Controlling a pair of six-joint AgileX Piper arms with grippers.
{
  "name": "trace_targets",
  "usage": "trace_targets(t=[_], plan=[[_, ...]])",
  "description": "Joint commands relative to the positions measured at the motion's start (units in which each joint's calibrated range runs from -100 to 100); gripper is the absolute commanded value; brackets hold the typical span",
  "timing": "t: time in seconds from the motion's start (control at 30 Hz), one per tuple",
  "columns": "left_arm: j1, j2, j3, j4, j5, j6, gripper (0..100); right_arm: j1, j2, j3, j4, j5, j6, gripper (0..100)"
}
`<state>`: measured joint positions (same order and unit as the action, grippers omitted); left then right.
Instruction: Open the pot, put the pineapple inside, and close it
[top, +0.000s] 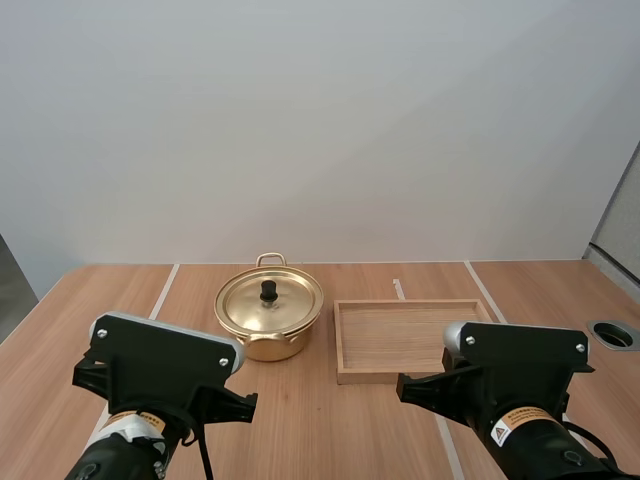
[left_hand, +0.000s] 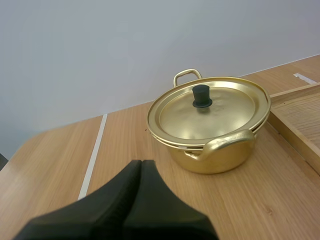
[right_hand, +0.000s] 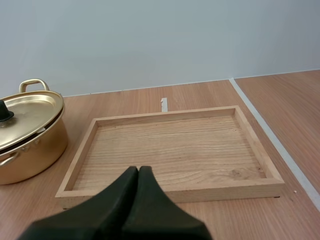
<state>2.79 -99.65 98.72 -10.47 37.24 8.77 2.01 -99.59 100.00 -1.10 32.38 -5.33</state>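
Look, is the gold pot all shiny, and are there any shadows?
Left wrist view: the lid has a soft sheen, no harsh glare; high view: only a faint shadow lies under the pot; right wrist view: the wooden tray is evenly lit.

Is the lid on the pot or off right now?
On. The lid covers the gold pot, its black knob pointing up.
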Motion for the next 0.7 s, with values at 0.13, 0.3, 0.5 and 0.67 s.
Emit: trace_targets(t=[0.13,0.3,0.5,0.67], plan=[[-0.07,-0.3,1.3,8.8,-7.4,-15.5,0,0.0,-0.4,0.0,-0.5,-1.2,0.3,0],[-0.07,-0.3,1.3,11.8,-7.9,-22.7,0,0.0,-0.4,0.0,-0.5,-1.2,0.3,0],[-0.07,-0.3,1.3,11.8,-7.9,-22.8,0,0.0,-0.4,0.0,-0.5,-1.2,0.3,0],[-0.07,-0.3,1.3,11.8,-7.9,-22.8,0,0.0,-0.4,0.0,-0.5,-1.2,0.3,0]])
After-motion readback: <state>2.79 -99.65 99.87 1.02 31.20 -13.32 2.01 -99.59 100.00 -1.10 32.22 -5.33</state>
